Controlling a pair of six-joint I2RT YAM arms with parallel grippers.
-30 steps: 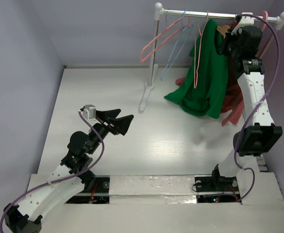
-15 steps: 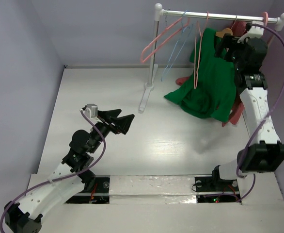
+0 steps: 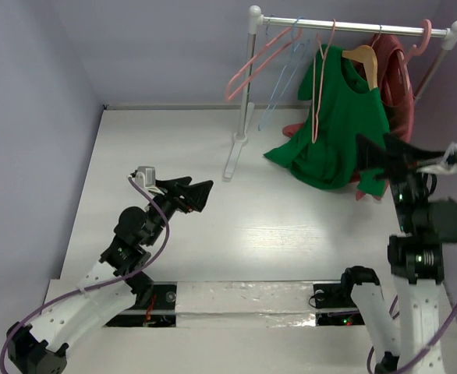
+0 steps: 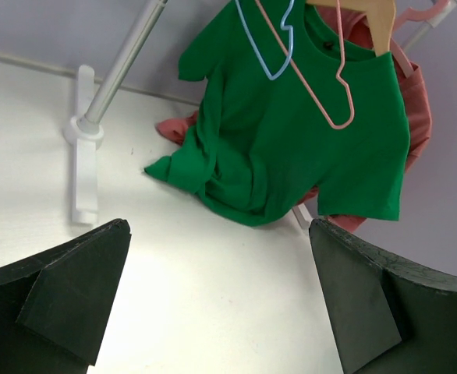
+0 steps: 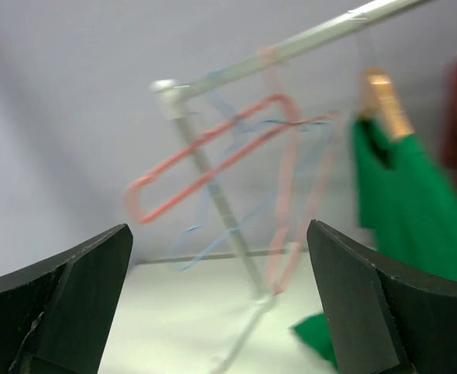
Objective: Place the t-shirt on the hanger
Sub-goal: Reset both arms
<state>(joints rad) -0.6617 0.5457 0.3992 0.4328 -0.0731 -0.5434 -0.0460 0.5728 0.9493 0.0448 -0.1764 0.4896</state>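
the t-shirt (image 3: pixel 339 125) hung on the hanger (image 3: pixel 363 58). the tan wooden neck came out of the collar, and the hook was on the rail (image 3: pixel 345 25) of the white rack, toward the rail's right end. the green cloth fell down from both shoulders of the hanger. its lower left part lay bunched on the table (image 3: pixel 174 140), near the foot of the rack (image 3: pixel 232 160). a thin pink hanger (image 3: pixel 317 93) hung in front of the shirt's left half. more pink hangers (image 3: pixel 248 66) and a light-blue hanger (image 3: pixel 279 86) hung further left on the same rail. behind the shirt, on its right side, was a salmon-red garment (image 3: pixel 396 74).

the right gripper (image 3: pixel 361 164) was raised in front of the lower right edge of the shirt, with its jaws spread wide and nothing between them. in the right wrist view the picture was blurred; the two dark fingers (image 5: pixel 65 296) stood far apart at the bottom corners, and the rack with the shirt was seen beyond them, not touched.

the left gripper (image 3: pixel 200 187) was over the left half of the table, well apart from the rack, pointing toward the shirt. its jaws were wide apart too and they held nothing. in the left wrist view only white table showed between its fingers (image 4: pixel 57 300).
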